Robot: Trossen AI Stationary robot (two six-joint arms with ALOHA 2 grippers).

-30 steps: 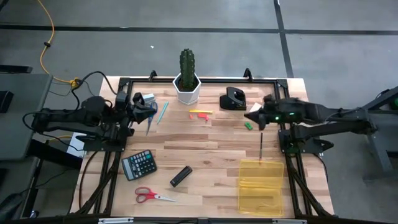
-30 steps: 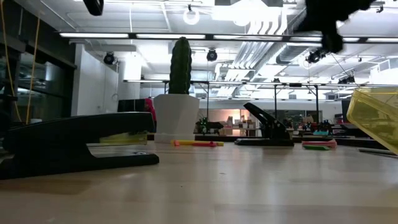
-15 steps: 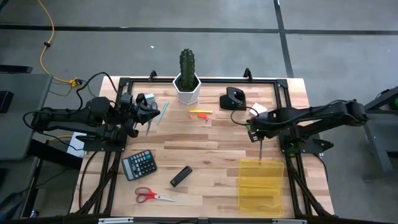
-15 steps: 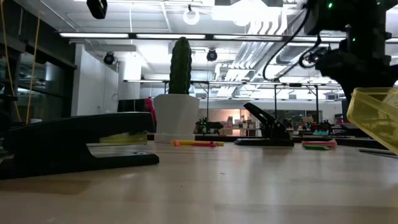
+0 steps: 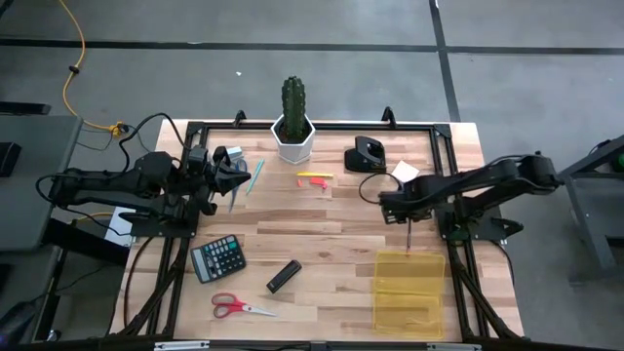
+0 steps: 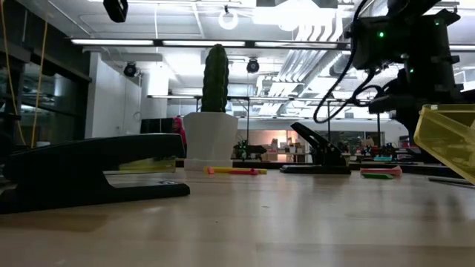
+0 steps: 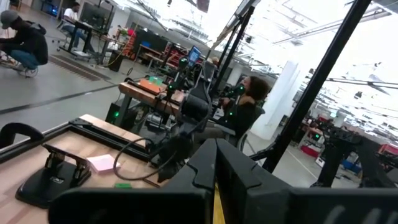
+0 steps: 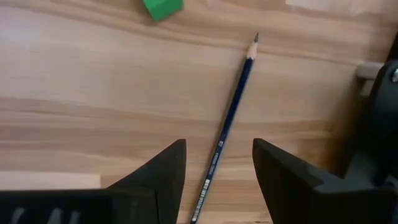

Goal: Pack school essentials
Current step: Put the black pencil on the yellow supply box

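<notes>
I have the right hand (image 8: 214,171) low over the surface (image 5: 331,234), right of centre in the overhead frame, its fingers apart and straddling a dark blue pencil (image 8: 227,124) that lies flat on the wood, not yet gripped. A small green block (image 8: 161,7) sits just past the pencil's tip. The yellow box (image 5: 408,291), where I judge the pencil should go, stands at the lower right of the overhead frame, near the pencil's far end.

The left hand (image 5: 232,168) waits at the upper left with its fingers together, near a teal pen (image 5: 254,175). Red-handled scissors (image 5: 234,307) lie at lower left, and a pink sticky pad (image 5: 405,172) sits at upper right, all still unpacked.

My worry: the pencil is thin and flat on the wood, so if I close too high the fingers could meet above it, or roll it sideways out of the gap. It also lies at a slant between the fingers, so closing may pinch it off-centre and let it swing or drop on the lift
</notes>
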